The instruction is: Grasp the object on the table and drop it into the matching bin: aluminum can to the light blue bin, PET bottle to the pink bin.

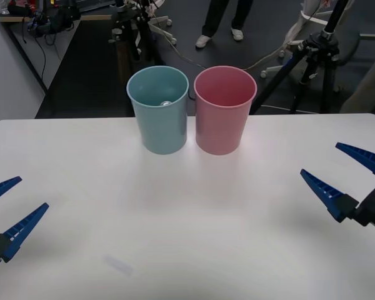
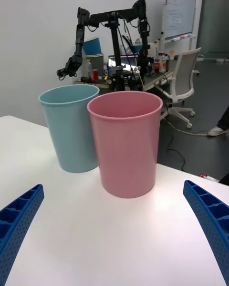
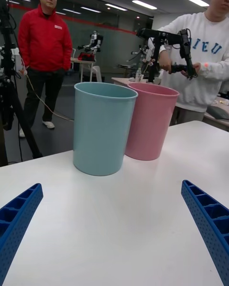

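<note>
At the near left and near right edges of the table [image 1: 187, 206], the left gripper [image 1: 5, 215] and the right gripper [image 1: 349, 177] are hovering well above the white top, each with its blue fingers spread wide and gripping nothing. Ahead of both and between them, toward the far edge, the light blue bin [image 1: 159, 109] and the pink bin [image 1: 224, 109] are standing upright, just beside each other, the blue one lying more toward the left gripper and the pink one more toward the right. Down inside the light blue bin a small shiny round shape is showing, which I take to be the aluminum can [image 1: 166, 103]; its long axis and the way it points cannot be told. Judging from this, the drop looks done, and neither arm is nearer any remaining object, since nothing is lying between the grippers.
</note>
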Controlling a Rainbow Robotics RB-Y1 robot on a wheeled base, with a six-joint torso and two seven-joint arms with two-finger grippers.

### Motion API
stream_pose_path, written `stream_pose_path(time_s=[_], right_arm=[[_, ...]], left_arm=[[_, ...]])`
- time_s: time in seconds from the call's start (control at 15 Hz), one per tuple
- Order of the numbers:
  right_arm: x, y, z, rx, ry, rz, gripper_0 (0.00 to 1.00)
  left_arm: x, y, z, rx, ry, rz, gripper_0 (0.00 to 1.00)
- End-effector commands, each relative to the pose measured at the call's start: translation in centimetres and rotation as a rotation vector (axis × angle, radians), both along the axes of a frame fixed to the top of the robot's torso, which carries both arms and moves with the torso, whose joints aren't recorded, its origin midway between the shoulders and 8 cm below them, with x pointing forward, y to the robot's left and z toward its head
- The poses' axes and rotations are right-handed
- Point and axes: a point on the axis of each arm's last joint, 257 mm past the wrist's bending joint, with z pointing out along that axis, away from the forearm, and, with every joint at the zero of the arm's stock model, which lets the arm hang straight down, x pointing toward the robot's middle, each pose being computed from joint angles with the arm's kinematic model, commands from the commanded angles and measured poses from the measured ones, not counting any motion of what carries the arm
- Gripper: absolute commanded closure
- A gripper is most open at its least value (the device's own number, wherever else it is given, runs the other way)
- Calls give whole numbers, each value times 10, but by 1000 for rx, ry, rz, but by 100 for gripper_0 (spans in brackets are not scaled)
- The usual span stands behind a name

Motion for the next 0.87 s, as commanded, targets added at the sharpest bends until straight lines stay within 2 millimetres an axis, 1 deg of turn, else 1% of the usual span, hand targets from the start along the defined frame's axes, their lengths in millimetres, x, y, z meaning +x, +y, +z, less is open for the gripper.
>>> stream_pose_path(time_s=[0.07, 0.27, 0.33, 0.47, 0.6, 0.87], right_arm=[[-23, -14, -7, 20, 22, 38, 0], [-37, -38, -23, 8, 5, 55, 0], [-41, -48, -26, 8, 10, 50, 0], [-47, -59, -31, 5, 18, 43, 0], [-51, -64, -33, -2, 23, 38, 0], [-53, -63, -36, -3, 28, 39, 0]], left_arm=[[0, 0, 0, 0, 0, 0, 0], [0, 0, 0, 0, 0, 0, 0], [0, 0, 0, 0, 0, 0, 0], [0, 0, 0, 0, 0, 0, 0], [0, 0, 0, 0, 0, 0, 0], [0, 0, 0, 0, 0, 0, 0]])
